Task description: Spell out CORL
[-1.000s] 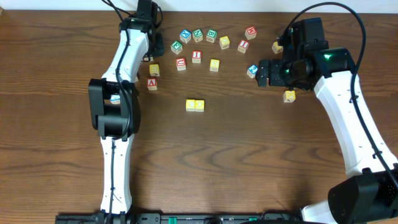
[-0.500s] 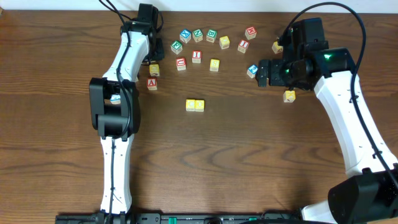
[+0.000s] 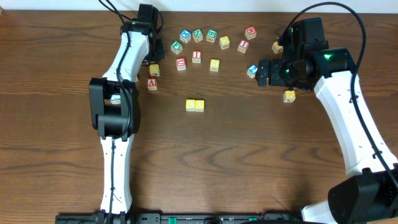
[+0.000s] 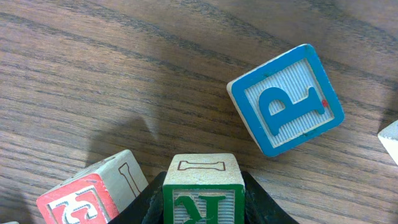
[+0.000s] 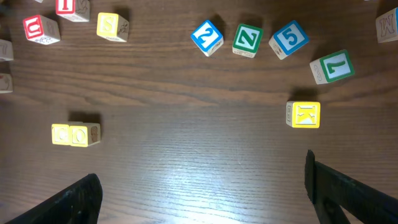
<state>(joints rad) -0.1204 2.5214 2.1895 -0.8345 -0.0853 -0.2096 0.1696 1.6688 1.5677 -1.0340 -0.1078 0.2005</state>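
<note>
My left gripper [image 3: 148,56] is at the back left of the block cluster, shut on a green letter block [image 4: 202,186]; its black fingers [image 4: 258,202] press both sides. I cannot read the block's letter. Ahead of it lies a blue P block [image 4: 286,99], and a red block [image 4: 81,199] sits close on the left. Two yellow blocks, C and O [image 3: 195,105], stand side by side mid-table, also seen in the right wrist view [image 5: 76,134]. My right gripper [image 3: 267,73] hovers open at the right of the cluster, with nothing between its fingers [image 5: 202,186].
Several loose letter blocks are spread along the back of the table [image 3: 214,46]. A red A block [image 3: 152,83] lies beside the left arm. A blue block [image 3: 252,70] and a yellow block [image 3: 289,96] sit near the right gripper. A yellow K block [image 5: 303,114] lies ahead of it.
The left gripper's jaws have narrowed onto the green block. The right arm and the other blocks have not moved.
</note>
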